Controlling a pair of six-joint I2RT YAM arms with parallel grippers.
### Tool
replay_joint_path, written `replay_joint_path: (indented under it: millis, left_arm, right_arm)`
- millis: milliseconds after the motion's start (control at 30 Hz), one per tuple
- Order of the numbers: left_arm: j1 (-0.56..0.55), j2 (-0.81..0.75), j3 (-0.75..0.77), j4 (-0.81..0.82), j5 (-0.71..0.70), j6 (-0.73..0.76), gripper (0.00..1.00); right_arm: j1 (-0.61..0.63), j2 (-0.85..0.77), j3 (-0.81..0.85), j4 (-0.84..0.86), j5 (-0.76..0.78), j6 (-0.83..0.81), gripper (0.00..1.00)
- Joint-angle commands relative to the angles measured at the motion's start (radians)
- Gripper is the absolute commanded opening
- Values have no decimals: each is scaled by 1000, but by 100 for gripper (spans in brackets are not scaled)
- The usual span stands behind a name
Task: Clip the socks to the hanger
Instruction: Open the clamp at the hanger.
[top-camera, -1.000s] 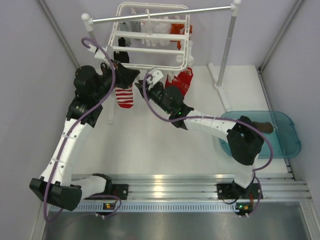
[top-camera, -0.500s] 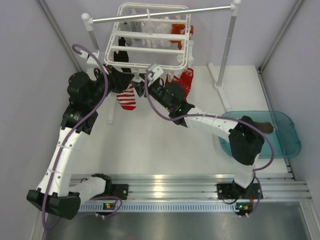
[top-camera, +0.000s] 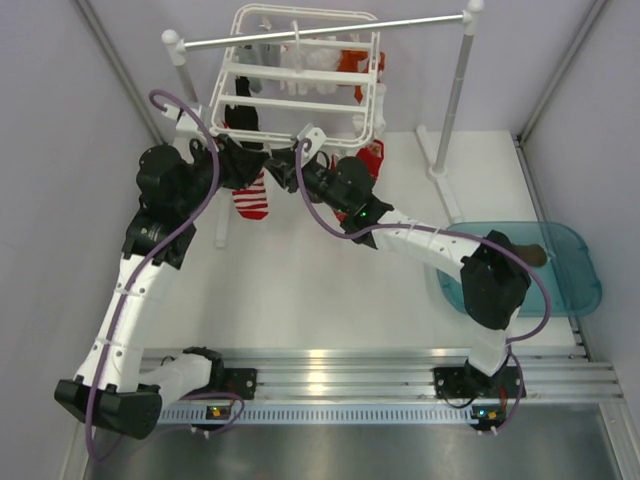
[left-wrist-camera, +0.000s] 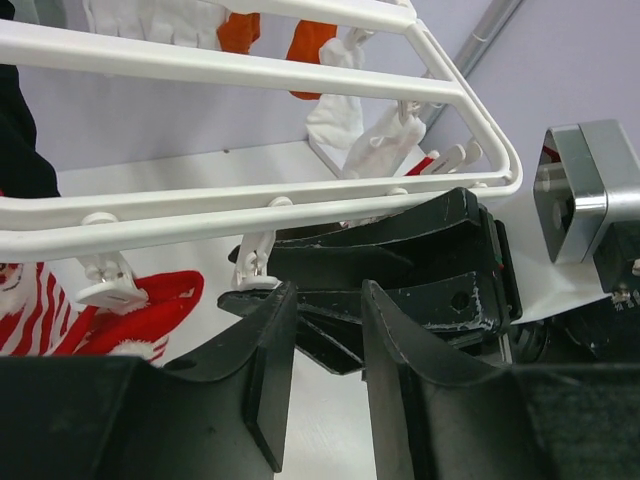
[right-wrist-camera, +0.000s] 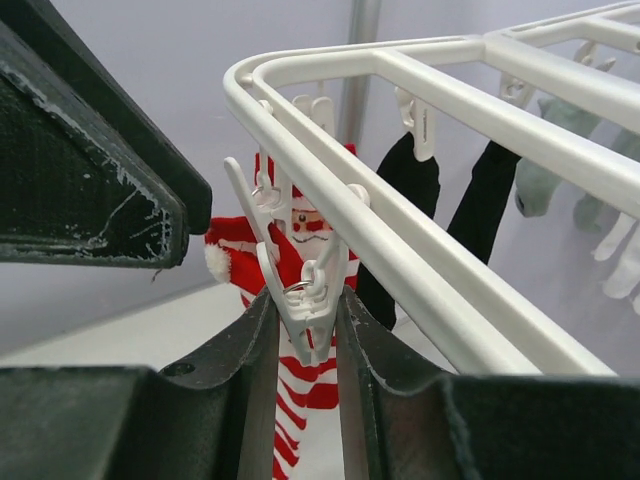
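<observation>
Near right, in a bin (top-camera: 575, 290), one dark sock (top-camera: 527, 254). At mid-table, right gripper (right-wrist-camera: 305, 320) pinched tight on a clip (right-wrist-camera: 293, 265) under the near bar of the hanger (top-camera: 300, 103). Just beside it, left gripper (left-wrist-camera: 328, 300), fingers a narrow gap apart, gripping nothing. Below that bar, a striped sock (top-camera: 250, 195) at left, a red sock (top-camera: 370, 158) at right. Farther back, dark socks (top-camera: 243, 115) clipped on, all hung from a rail (top-camera: 320, 28).

I see a grey rail (top-camera: 330, 28) on two white posts (top-camera: 456, 90). A red-and-white striped sock (top-camera: 251, 197) hangs down. An orange sock (top-camera: 352, 60) hangs further back. A blue tub (top-camera: 575, 280) sits on my right.
</observation>
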Motion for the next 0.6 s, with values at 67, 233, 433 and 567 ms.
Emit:
replay_joint_path:
  millis: [67,233,433,567]
  left_arm:
    - [36,-9,34,21,76,84,37]
    - [67,10,41,38,208,142,37]
    - [72,20,29,116,329,222,40]
    - [72,36,24,167,380,254,40]
  right_arm:
    - [-50,-78,23,-40,-211,122,0]
    - [-107,-69,72,-86,-390,221,0]
    - [-133,-49,132,-142,-516,289,0]
    - [-137,-46,134,-133,-551,317,0]
